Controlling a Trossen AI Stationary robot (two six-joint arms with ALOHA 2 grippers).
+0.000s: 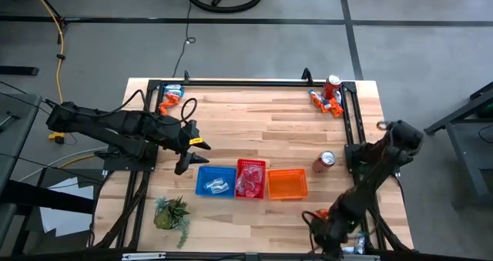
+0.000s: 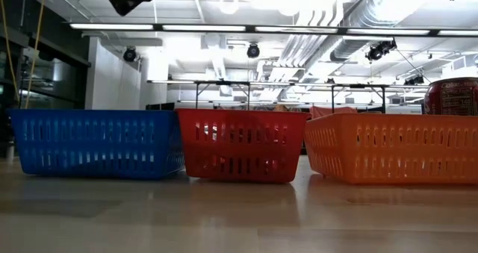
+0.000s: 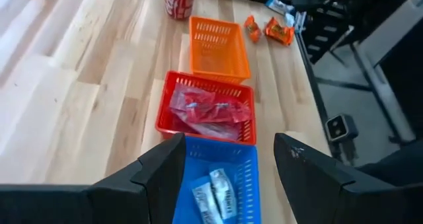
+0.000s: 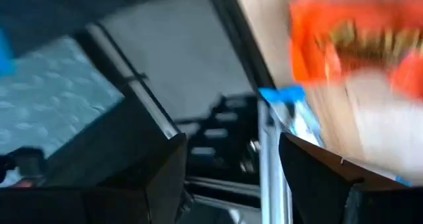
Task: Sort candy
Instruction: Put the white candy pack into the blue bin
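Three small baskets stand in a row near the table's middle: blue (image 1: 216, 181), red (image 1: 250, 179) and orange (image 1: 287, 184). In the left wrist view, blue/silver candy (image 3: 215, 197) lies in the blue basket and red and pink candy (image 3: 208, 108) in the red one. The orange basket (image 3: 218, 49) shows no candy. My left gripper (image 1: 189, 157) hangs open above the table, just far-left of the blue basket, with nothing between its fingers (image 3: 162, 174). My right gripper (image 4: 228, 178) is open at the table's near right corner (image 1: 323, 229), beside loose orange candy (image 4: 350, 45) and a blue packet (image 4: 291, 112).
More candy lies at the far left corner (image 1: 171, 98) and the far right corner (image 1: 327, 103). One red soda can (image 1: 333, 85) stands at the far right; another (image 1: 323, 162) lies right of the orange basket. A small green plant (image 1: 173, 213) sits near left. A black frame rims the table.
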